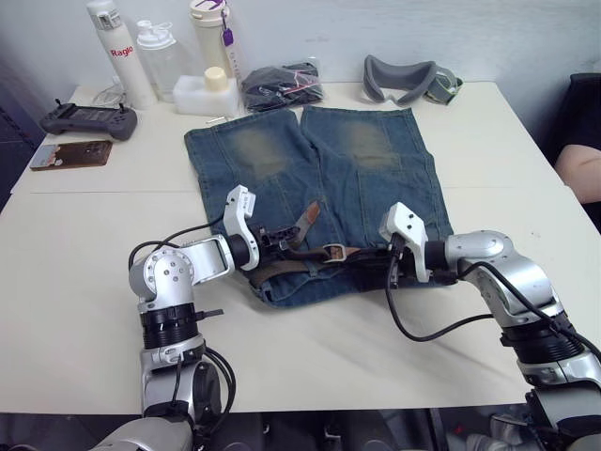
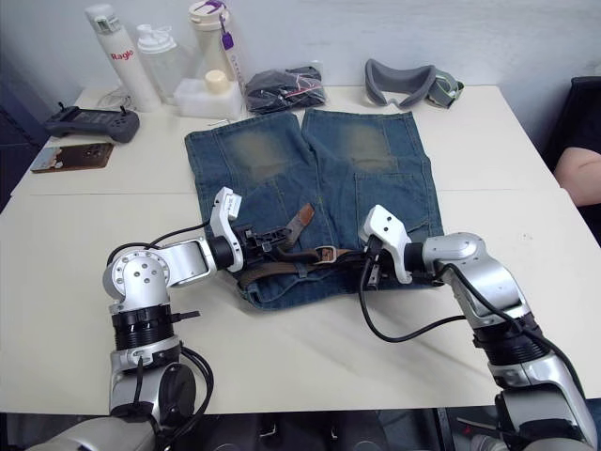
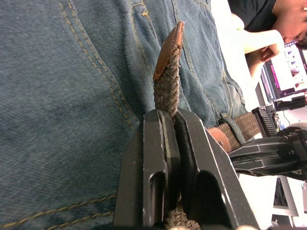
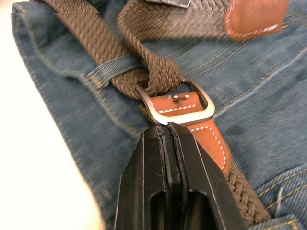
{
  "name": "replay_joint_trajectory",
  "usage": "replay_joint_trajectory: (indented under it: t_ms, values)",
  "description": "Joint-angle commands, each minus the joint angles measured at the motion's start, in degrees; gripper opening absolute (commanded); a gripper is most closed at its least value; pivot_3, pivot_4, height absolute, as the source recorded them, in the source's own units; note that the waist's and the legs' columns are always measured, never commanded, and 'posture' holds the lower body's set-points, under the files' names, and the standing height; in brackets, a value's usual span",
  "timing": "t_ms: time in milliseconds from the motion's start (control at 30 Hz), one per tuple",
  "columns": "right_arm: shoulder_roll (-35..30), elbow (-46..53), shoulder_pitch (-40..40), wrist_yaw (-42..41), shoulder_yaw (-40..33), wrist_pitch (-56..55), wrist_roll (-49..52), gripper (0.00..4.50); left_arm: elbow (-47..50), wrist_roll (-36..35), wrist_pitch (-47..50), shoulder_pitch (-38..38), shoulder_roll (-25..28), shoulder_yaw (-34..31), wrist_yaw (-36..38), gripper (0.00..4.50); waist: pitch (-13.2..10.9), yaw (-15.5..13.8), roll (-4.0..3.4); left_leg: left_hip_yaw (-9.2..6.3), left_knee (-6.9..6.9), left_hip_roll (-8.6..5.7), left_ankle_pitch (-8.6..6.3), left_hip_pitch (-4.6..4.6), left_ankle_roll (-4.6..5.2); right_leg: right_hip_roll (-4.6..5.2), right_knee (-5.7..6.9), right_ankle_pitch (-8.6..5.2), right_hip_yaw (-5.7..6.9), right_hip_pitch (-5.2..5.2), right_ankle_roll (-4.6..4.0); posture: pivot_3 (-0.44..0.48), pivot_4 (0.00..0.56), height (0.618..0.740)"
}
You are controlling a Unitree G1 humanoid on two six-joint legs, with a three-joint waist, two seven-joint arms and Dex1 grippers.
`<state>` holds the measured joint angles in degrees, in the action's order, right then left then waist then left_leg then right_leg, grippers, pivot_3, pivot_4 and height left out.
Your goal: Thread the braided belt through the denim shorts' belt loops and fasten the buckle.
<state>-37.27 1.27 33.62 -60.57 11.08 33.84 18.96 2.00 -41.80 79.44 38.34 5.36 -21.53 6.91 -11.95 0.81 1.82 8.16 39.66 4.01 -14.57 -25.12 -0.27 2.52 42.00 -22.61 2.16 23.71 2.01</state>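
At left, we see the left gripper (image 3: 168, 120) clamped on the braided belt (image 3: 169, 88) just below its tan leather tip, which stands up over the denim shorts (image 1: 319, 178). The shorts lie flat on the table (image 1: 84, 282), waistband toward us, with the belt running along the waistband. At centre, the belt passes through the buckle (image 4: 175, 103); a belt loop (image 4: 112, 67) holds the strap just beside it. At right, the right gripper (image 4: 168, 130) rests with its fingers together at the near bar of the buckle, on the leather tab; we cannot tell whether anything is pinched between them. We judge the step to be fastening: the left gripper should draw the tip along the waistband, keeping the strap flat, while the right steadies the buckle so that the prong can seat in the weave. Open table lies on both sides. Bottles (image 1: 122, 52) and a grey padded band (image 1: 404, 80) stand well apart at the far edge.
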Motion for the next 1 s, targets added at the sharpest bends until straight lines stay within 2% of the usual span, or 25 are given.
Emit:
replay_joint_trajectory:
  t_ms: [33, 300, 467, 733, 900, 1000]
  values:
    - [1.09, -3.51, 2.64, -0.10, 0.28, -1.94, -1.53, 0.03, 2.64, -0.95, -0.37, 0.46, -0.30, 0.26, 0.12, 0.00, 0.00, 0.26, 0.00, -0.01, 0.00, 0.00, 0.00, 0.00, 0.00, 0.00, 0.00, 0.00, 0.00, 0.00, 0.00, 0.000, 0.150, 0.681]
    - [-1.38, -5.47, 7.10, -6.11, -2.51, 1.06, 1.77, 0.03, 3.70, -0.75, -0.32, -0.12, -0.21, 1.51, 0.40, 0.00, 0.00, 0.64, 0.00, -0.05, 0.00, -0.01, 0.00, -0.03, 0.00, 0.01, -0.02, 0.00, 0.05, -0.02, 0.00, 0.000, 0.150, 0.681]
    - [-3.73, -5.73, 9.23, -10.63, -5.33, 6.72, 6.86, 0.03, 5.39, -0.82, 0.44, -1.08, 0.45, 3.35, 0.96, 0.00, 0.00, 0.64, 0.00, -0.07, 0.00, -0.02, 0.00, -0.05, 0.01, 0.02, -0.05, 0.00, 0.07, -0.02, 0.00, 0.000, 0.150, 0.681]
    - [0.97, -10.71, 8.23, -8.12, -1.17, 2.70, 1.92, 0.03, 7.10, -0.33, 0.81, -2.69, 1.99, 6.23, 2.17, 0.00, 0.00, 0.76, 0.00, -0.10, -0.03, -0.01, 0.00, -0.03, 0.00, 0.02, -0.08, 0.00, 0.09, -0.05, 0.00, 0.000, 0.150, 0.681]
    - [3.95, -14.02, 9.15, -7.27, -0.34, 0.87, 0.33, 0.03, 8.42, 2.71, -2.05, -4.69, 6.58, 13.74, 4.60, 0.00, 0.00, 0.75, 0.00, -0.09, -0.05, -0.02, 0.00, -0.04, 0.00, 0.01, -0.08, 0.00, 0.08, -0.03, 0.00, 0.000, 0.150, 0.681]
    - [4.77, -14.82, 8.91, -7.24, 0.40, 0.13, -0.43, 0.03, 8.77, 3.33, -3.27, -5.41, 7.29, 15.29, 5.26, 0.00, 0.00, 0.74, 0.00, -0.09, -0.05, -0.03, 0.00, -0.03, 0.00, 0.03, -0.10, 0.00, 0.08, -0.05, 0.00, 0.000, 0.150, 0.681]
